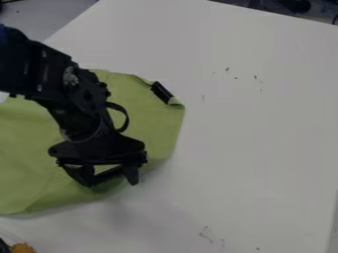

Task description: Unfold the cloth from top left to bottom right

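Hanging with gripper point(111, 184) spread fairly wide at lower edge of green cloth point(29, 153); placed for working that edge; holding nothing, as far as visible.

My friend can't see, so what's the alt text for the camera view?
A black robot gripper hangs open over the lower edge of a green cloth on a white table. A black strip lies at the cloth's upper-right corner.
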You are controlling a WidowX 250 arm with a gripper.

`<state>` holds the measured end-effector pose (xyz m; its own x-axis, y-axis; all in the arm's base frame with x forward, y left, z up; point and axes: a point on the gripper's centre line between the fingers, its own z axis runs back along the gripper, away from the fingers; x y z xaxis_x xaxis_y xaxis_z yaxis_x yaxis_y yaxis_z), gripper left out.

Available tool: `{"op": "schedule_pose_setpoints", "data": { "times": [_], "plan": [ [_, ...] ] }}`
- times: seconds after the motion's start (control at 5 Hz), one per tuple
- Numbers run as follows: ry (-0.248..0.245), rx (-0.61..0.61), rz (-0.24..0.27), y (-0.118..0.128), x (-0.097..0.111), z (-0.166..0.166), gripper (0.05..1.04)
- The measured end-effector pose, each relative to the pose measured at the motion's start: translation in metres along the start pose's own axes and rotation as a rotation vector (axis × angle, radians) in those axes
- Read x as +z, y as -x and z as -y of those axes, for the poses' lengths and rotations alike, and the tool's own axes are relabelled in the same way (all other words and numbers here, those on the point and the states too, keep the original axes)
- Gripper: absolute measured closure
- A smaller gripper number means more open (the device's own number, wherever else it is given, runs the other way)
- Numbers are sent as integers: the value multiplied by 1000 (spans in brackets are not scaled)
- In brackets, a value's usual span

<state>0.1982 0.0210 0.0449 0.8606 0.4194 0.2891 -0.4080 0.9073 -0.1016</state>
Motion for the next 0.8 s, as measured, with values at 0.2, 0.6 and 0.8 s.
{"op": "schedule_pose_setpoints", "data": {
  "times": [0.2, 0.6, 0.8],
  "plan": [
    [-58, 36, 38, 11, 15, 10, 83],
    [-109, -44, 25, 10, 17, 8, 83],
    [-99, -52, -6, 5, 15, 5, 84]
  ]
}}
